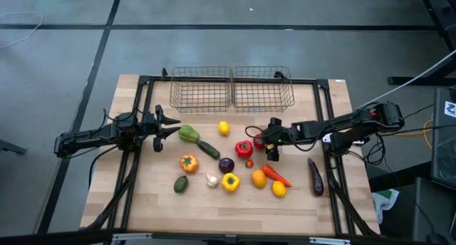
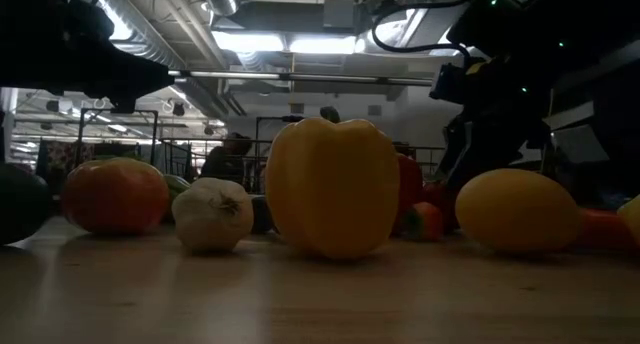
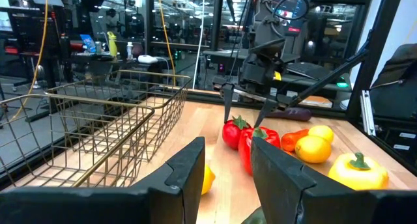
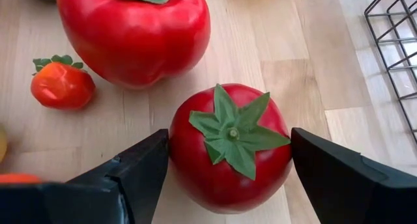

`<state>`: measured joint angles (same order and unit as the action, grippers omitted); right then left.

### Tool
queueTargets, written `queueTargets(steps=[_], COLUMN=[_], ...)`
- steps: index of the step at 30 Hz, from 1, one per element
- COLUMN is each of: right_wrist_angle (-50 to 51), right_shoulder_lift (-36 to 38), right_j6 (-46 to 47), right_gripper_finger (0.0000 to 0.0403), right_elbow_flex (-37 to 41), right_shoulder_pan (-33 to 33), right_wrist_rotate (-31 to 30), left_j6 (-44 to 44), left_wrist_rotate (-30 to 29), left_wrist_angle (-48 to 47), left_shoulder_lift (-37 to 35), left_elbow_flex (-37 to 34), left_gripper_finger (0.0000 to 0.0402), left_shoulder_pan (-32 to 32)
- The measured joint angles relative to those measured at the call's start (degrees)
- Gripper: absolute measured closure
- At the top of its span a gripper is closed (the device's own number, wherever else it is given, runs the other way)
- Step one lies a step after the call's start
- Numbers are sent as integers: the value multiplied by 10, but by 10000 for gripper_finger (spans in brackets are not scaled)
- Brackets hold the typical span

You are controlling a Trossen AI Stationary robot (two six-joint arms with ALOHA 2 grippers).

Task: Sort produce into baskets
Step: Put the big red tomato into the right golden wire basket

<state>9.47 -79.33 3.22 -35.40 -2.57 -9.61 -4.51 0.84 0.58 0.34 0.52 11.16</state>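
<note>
Left gripper (image 1: pixel 173 124) parked at the table's left, jaws narrow and holding nothing, just beside the green pepper (image 1: pixel 188 134). Right gripper (image 1: pixel 258 139) low over a tomato (image 4: pixel 229 148), jaws wide with one finger touching its side, the other just apart — not yet gripping. Risk from here: round tomato squirting out on closing, or rolling into the red pepper (image 4: pixel 134 30) just beside it. Small strawberry (image 4: pixel 62 84) near too — easily nudged by a finger. Both baskets (image 1: pixel 231 88) empty at the far edge, the lemon (image 1: pixel 224 128) lying near that route. Remaining produce scattered mid-table, all still unsorted.
</note>
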Motion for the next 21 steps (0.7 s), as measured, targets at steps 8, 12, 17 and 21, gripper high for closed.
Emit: queueTargets(steps=[8, 12, 17, 21], right_wrist_angle=[-17, -30, -31, -26], right_shoulder_lift=[-1, -2, -2, -1], right_j6=[2, 1, 0, 0], right_gripper_finger=[91, 91, 91, 91], right_elbow_flex=[1, 2, 2, 2], right_shoulder_pan=[0, 0, 0, 0], right_wrist_rotate=[2, 1, -1, -4], left_j6=[0, -1, -13, -16], left_wrist_rotate=[0, 0, 0, 0], left_wrist_angle=[0, 0, 0, 0], left_shoulder_lift=[0, 0, 0, 0], left_elbow_flex=[0, 0, 0, 0], left_gripper_finger=[280, 280, 280, 280], left_shoulder_pan=[0, 0, 0, 0])
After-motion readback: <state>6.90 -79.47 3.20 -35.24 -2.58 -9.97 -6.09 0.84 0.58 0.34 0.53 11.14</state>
